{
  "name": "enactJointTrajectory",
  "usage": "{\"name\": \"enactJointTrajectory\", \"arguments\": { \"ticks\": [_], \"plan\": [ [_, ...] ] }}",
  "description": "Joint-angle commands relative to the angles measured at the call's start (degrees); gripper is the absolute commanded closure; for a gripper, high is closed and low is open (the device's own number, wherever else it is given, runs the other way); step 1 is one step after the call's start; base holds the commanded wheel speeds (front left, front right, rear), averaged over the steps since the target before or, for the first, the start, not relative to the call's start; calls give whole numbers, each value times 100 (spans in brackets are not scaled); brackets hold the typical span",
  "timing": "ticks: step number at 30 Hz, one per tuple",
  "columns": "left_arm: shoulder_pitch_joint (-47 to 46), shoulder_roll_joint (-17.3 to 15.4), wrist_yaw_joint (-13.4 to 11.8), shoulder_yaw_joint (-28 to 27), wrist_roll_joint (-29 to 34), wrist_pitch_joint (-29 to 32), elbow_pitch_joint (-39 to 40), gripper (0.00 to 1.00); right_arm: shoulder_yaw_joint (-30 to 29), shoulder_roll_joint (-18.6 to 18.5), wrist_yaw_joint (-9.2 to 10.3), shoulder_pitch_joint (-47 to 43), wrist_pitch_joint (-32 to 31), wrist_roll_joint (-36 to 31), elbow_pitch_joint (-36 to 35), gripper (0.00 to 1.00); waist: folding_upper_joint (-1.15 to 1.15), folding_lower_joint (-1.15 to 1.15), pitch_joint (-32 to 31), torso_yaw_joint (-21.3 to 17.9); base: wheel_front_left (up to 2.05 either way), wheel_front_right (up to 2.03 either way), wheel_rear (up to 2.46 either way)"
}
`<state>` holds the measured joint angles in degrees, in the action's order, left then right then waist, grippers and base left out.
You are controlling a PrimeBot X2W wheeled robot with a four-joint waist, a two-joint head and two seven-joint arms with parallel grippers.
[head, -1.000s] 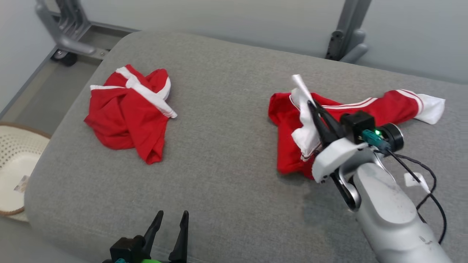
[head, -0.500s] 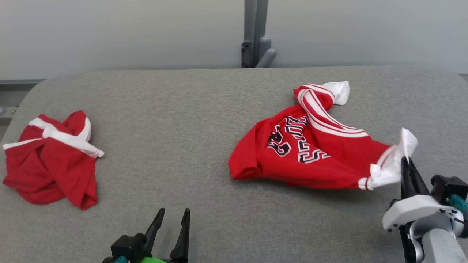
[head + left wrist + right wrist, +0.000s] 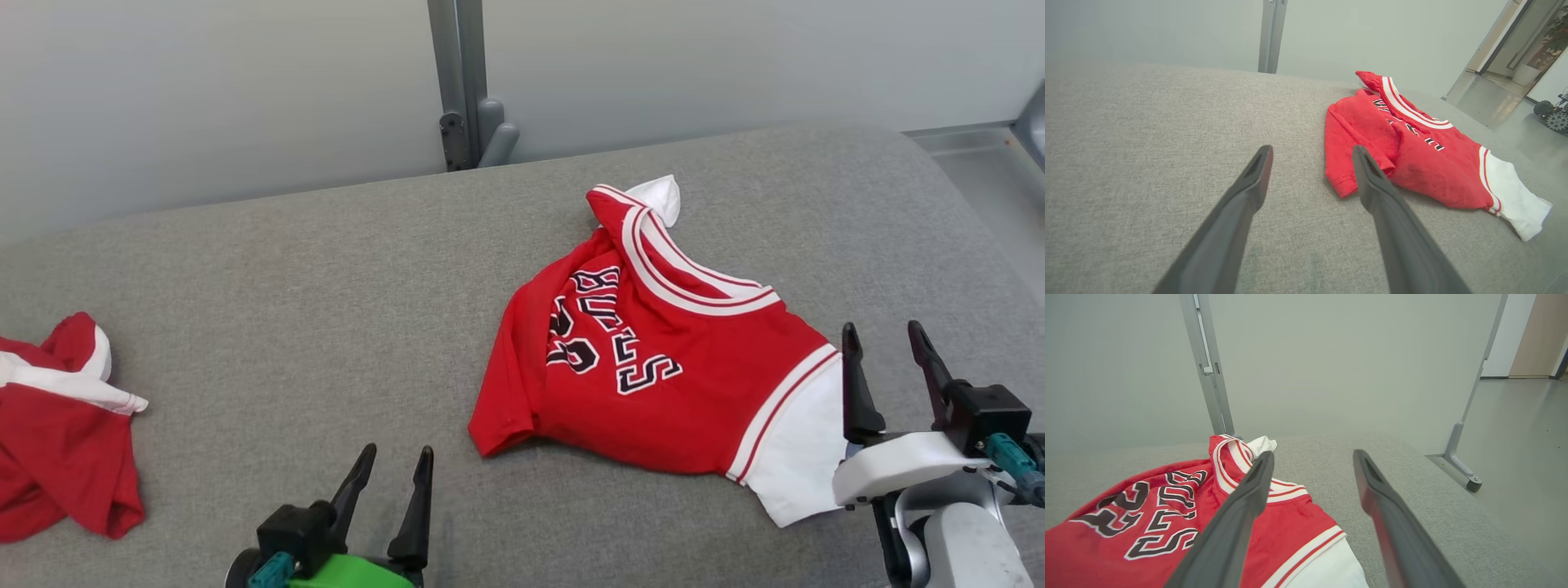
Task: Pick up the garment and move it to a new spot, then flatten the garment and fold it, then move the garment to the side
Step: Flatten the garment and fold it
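I see the jersey (image 3: pixel 653 359) lying far-to-near-right, white end (image 3: pixel 804 461) toward the right gripper (image 3: pixel 886 363), which gapes empty like the left gripper (image 3: pixel 397 461).

Grey fabric surface (image 3: pixel 269 278) before a pale partition (image 3: pixel 204 90). Grey metal post (image 3: pixel 455 73) at centre; pale floor (image 3: pixel 980 175) at right.

The left claw (image 3: pixel 397 452) has two long dark tapered fingers (image 3: pixel 416 506) on a black-and-green mount (image 3: pixel 298 535); the right claw (image 3: pixel 882 328) has a white housing (image 3: pixel 906 469), teal plug (image 3: pixel 1012 457), grey forearm (image 3: pixel 959 547).
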<state>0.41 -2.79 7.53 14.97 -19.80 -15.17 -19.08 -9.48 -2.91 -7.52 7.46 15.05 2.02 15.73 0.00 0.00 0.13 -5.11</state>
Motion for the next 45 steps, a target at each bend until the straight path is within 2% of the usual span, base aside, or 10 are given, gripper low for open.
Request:
{"name": "enactJointTrajectory", "arguments": {
  "ticks": [1,9,17,27,33,34,35,36,38,45],
  "plan": [
    [-123,-20,-9,39,47,4,8,0,77,-12,6,29,18,27,-71,0,0,0,67,-89,0,0,0],
    [-703,-20,-9,663,89,4,-243,0,665,-8,6,164,18,233,-253,0,0,0,456,-287,0,0,0],
    [-1155,-22,-9,1015,218,4,-791,0,772,-9,6,310,18,251,-177,0,0,0,743,-510,0,0,0],
    [-1335,-20,-9,946,228,4,-1244,0,785,-7,6,431,18,371,-1,0,0,0,935,-690,0,0,0],
    [-1358,-21,-9,679,300,4,-1303,0,824,-7,7,482,18,397,60,0,0,0,956,-823,0,0,0],
    [-1348,-23,-9,627,306,4,-1268,13,817,-7,6,478,18,406,63,0,0,0,957,-835,0,0,0],
    [-1325,-23,-9,599,289,5,-1246,49,804,-7,7,476,18,426,66,0,0,0,957,-844,0,0,0],
    [-1325,-23,-9,599,289,5,-1246,49,804,-7,7,476,18,426,66,0,0,0,957,-844,0,0,0],
    [-1312,-22,-9,572,232,4,-1144,100,760,-7,6,465,18,478,69,0,0,0,956,-850,0,0,0],
    [-1238,-24,-9,-56,209,4,-281,100,667,-7,6,361,18,576,70,0,0,0,932,-747,0,0,0]
  ]
}}
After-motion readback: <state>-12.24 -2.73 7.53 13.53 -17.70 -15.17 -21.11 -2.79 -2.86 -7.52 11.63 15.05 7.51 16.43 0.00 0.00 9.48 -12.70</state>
